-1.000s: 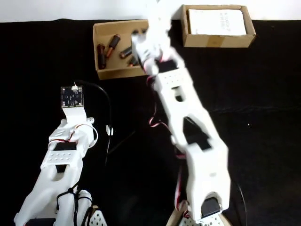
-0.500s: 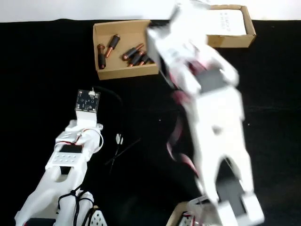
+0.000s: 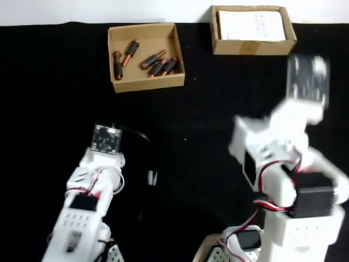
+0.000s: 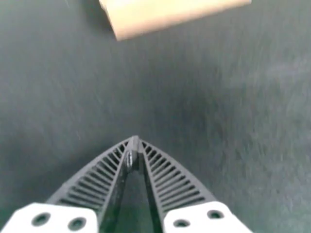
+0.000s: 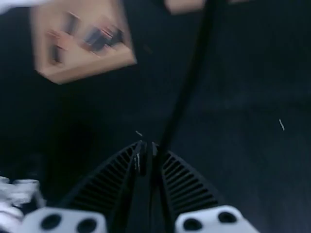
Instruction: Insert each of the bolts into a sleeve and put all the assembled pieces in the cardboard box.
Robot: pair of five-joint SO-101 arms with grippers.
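Copper-and-black assembled bolt-and-sleeve pieces [image 3: 155, 61], lying inside open brown cardboard box [image 3: 147, 83].
Left gripper [image 4: 135, 145] pinched together, empty; right gripper [image 5: 146, 148] likewise closed on nothing; both well apart from box.

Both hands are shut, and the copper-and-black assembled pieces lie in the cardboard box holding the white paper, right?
No: the high view shows the copper-and-black assembled pieces in the other brown cardboard box, not the one with the white paper. The left hand and right hand are shut.
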